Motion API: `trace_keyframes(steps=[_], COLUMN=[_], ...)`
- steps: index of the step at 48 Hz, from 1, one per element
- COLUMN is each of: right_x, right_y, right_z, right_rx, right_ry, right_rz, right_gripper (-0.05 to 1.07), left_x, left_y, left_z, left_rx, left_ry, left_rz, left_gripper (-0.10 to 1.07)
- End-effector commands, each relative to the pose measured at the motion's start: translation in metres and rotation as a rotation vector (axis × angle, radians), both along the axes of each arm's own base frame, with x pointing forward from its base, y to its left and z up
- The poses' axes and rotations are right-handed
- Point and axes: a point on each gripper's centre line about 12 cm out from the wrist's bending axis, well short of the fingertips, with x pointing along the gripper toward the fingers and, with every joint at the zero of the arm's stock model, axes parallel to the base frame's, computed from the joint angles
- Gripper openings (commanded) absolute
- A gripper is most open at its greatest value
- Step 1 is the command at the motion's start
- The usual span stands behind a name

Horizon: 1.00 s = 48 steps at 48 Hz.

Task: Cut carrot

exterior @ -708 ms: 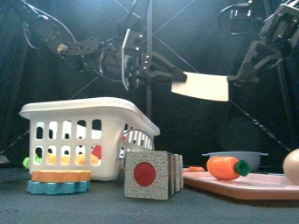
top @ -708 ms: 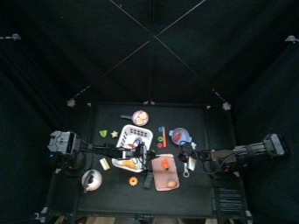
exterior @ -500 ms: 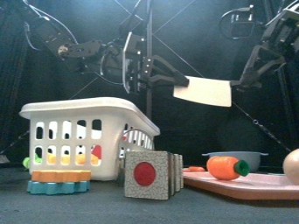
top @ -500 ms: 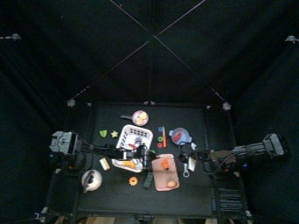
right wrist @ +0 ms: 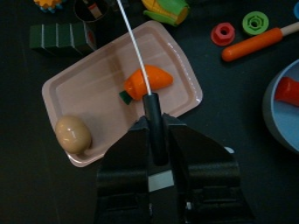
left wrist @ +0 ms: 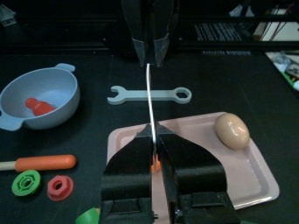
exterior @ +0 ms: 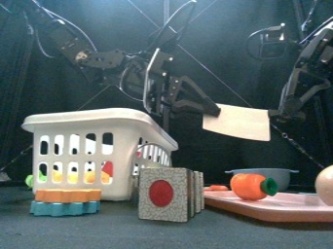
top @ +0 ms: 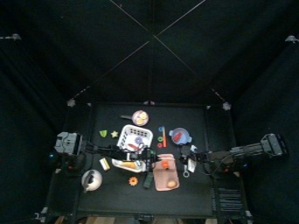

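the knife [exterior: 236, 123] hung in the air above the table, carried by both arms at once. the right gripper [right wrist: 152, 131] had its jaws clamped on the black handle, so the white blade ran straight out ahead of it. the left gripper [left wrist: 155, 156] came at the blade from the other end, its jaws pressed together on the thin metal, as far as its wrist view showed. this looked like a handover or a steadying grip, to get the handle seated square before any cut.

the carrot [right wrist: 149, 80] lay on the pink tray [right wrist: 82, 83], at the other end of it from the egg [right wrist: 73, 133], uncut. in the right wrist view the blade already ran across it, edge-on. the knife was well above the tray, so the cut itself had not started. the left jaws would likely have to let go first.
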Motion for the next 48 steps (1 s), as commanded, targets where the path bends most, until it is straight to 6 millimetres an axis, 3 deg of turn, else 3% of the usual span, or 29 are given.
trace_keyframes(steps=[1,18,48], right_x=[-0.001,0.010,0.009], right_y=[-0.002,0.000,-0.007], right_z=[-0.003,-0.013,-0.030], right_rx=[0.006,0.012,0.024], right_ry=[0.013,0.037,0.055], right_rz=[-0.018,-0.009,-0.037], right_gripper=[0.35,0.35,0.35], left_x=[-0.005,0.006,0.013], left_y=[-0.010,-0.007,-0.007], left_z=[0.007,0.006,-0.019], left_rx=[-0.011,-0.103,-0.099], left_ry=[0.075,0.335,0.413], left_rz=[-0.023,0.013,0.011], left_gripper=[0.40,0.40,0.40])
